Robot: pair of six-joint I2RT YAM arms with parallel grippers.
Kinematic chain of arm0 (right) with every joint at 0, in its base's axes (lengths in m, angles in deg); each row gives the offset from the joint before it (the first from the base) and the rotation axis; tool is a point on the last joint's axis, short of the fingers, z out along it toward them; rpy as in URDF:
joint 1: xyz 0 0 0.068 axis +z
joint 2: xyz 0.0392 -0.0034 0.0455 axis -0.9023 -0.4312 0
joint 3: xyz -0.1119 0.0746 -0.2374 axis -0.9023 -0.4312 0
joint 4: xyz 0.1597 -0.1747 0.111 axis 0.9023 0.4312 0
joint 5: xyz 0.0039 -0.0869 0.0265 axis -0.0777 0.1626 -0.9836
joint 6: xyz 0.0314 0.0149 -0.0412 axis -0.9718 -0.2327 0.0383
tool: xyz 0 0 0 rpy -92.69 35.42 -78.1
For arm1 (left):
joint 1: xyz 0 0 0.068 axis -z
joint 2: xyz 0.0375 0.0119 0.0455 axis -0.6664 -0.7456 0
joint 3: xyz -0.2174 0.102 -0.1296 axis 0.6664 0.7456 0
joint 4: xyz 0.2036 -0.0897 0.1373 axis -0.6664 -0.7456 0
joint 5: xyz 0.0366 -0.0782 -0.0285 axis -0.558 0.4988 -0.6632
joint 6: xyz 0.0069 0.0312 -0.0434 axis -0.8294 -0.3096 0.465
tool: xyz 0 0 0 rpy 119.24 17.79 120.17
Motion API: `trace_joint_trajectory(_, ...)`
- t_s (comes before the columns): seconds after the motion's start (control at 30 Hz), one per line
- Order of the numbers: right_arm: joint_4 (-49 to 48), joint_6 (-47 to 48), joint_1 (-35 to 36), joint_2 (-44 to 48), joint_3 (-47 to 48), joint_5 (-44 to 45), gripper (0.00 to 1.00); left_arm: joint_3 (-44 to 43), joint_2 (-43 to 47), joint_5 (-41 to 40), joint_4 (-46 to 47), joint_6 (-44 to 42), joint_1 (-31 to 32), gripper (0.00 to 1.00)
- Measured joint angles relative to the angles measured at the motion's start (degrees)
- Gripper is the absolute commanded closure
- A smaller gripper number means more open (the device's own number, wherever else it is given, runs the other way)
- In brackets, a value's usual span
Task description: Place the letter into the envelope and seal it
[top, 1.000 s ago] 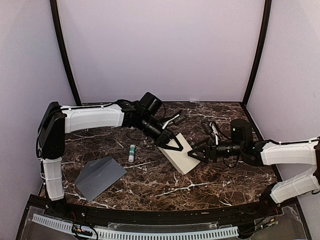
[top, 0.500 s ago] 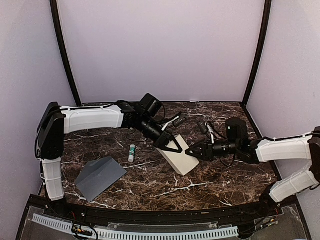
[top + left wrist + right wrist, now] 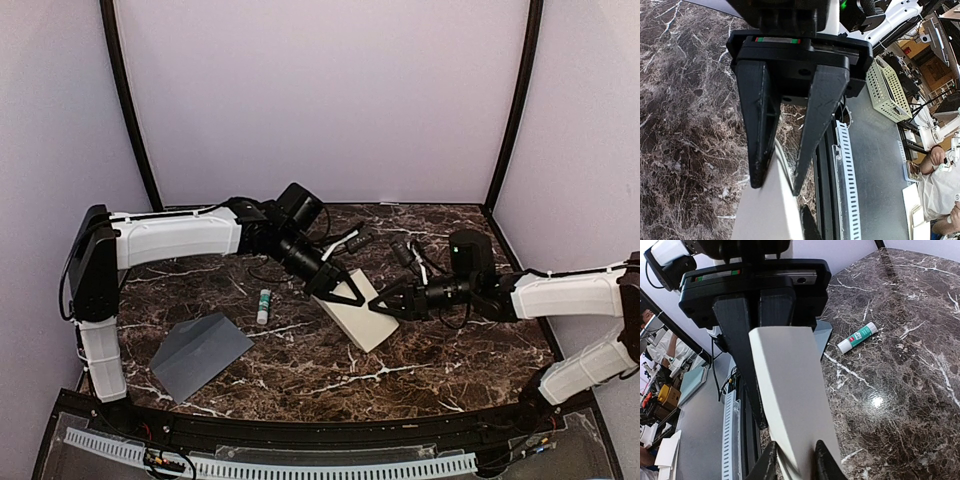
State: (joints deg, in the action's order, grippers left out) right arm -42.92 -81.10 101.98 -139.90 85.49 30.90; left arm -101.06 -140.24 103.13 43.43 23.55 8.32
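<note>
The cream letter [image 3: 360,322] is held tilted well above the marble table [image 3: 300,375], right of centre. My left gripper [image 3: 345,293] is shut on its upper left end; in the left wrist view its fingers [image 3: 757,150] pinch the folded sheet [image 3: 765,215]. My right gripper [image 3: 385,308] is at the letter's right end. In the right wrist view the sheet [image 3: 790,400] enters its narrow jaws, one finger [image 3: 752,390] showing and the other hidden behind the paper. The grey envelope [image 3: 200,352] lies flat at the near left, apart from both grippers.
A green and white glue stick [image 3: 264,305] lies on the table between the envelope and the letter, and also shows in the right wrist view [image 3: 856,337]. Purple walls stand close round the table. A white slotted rail [image 3: 300,465] runs along the near edge.
My right gripper has narrowed its jaws at the letter's right end. My left gripper has kept its hold and hardly moved.
</note>
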Motion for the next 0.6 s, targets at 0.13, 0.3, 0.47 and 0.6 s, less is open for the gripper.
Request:
trace_joint_trajectory(0.13, 0.35, -0.28, 0.0, 0.46, 0.04, -1.18, 0.86, 0.0, 0.11, -0.26, -0.35, -0.59, 0.0, 1.0)
trace_joint_trajectory(0.3, 0.52, -0.72, 0.0, 2.4, 0.04, -1.81, 1.0, 0.0, 0.13, -1.07, -0.76, -0.81, 0.0, 1.0)
trace_joint_trajectory(0.47, 0.57, -1.07, 0.0, 3.02, 0.04, -2.01, 1.0, 0.0, 0.17, -1.81, -0.74, -0.81, 0.02, 1.0)
trace_joint_trajectory(0.6, 0.57, -1.05, 0.0, 2.86, 0.04, -1.99, 1.0, 0.0, 0.2, -2.21, -0.76, -0.81, 0.02, 1.0)
